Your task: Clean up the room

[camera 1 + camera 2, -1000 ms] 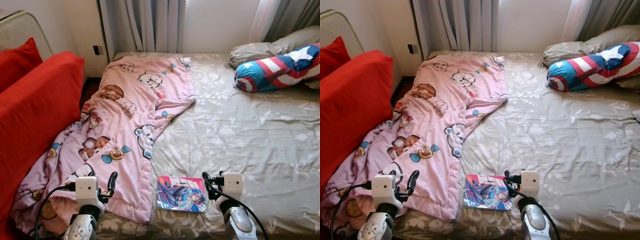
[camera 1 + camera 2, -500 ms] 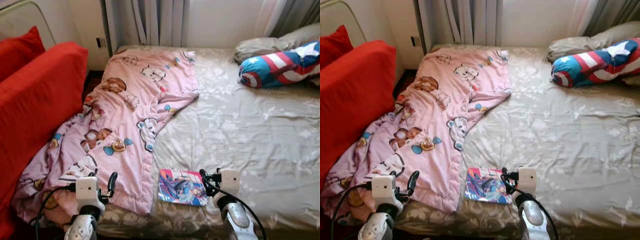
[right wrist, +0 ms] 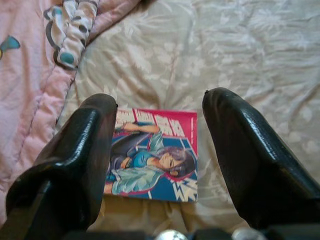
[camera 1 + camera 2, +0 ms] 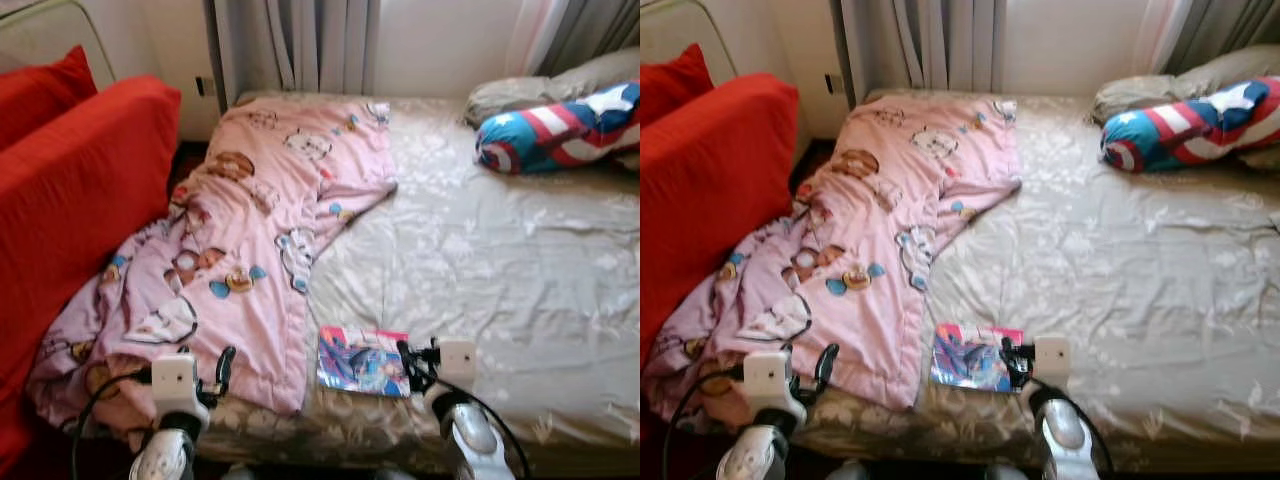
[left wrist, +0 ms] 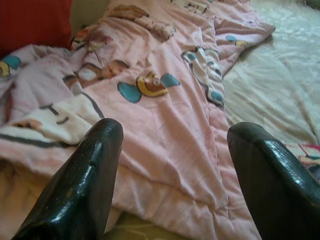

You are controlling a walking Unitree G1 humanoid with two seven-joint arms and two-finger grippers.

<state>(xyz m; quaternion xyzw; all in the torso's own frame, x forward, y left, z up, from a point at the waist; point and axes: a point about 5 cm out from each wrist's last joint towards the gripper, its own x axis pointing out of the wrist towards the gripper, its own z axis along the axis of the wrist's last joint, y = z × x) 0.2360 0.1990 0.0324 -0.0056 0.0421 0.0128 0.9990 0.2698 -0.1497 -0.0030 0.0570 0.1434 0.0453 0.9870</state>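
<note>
Two hands sit at the near edge of the bed (image 4: 520, 300), both released, with fingers spread and nothing between them. We hold the right hand (image 3: 159, 150) low and directly behind the book (image 4: 364, 360); in the right wrist view the cover lies framed between the two black fingers (image 3: 250, 150), which suggests we are lining up to pick it up. We hold the left hand (image 5: 170, 170) facing the near hem of the pink blanket (image 4: 260, 240), close to the fabric but apart from it.

Book: thin, flat, face up on the grey-green floral bedcover near the foot edge, just beside the blanket's hem and not under it. Its cover carries a bright illustrated figure in blue and pink with a red title band. We judge it rigid enough to slide a finger beneath, though the soft bedcover will yield under pressure.

Blanket: pink, printed with cartoon animals, rumpled, draped diagonally along the left side of the bed, its near corner spilling off against the red cushions (image 4: 80, 180).

Further back, a star-and-stripe bolster (image 4: 560, 125) rests against a grey pillow (image 4: 520, 95), below the curtains (image 4: 300, 45).
</note>
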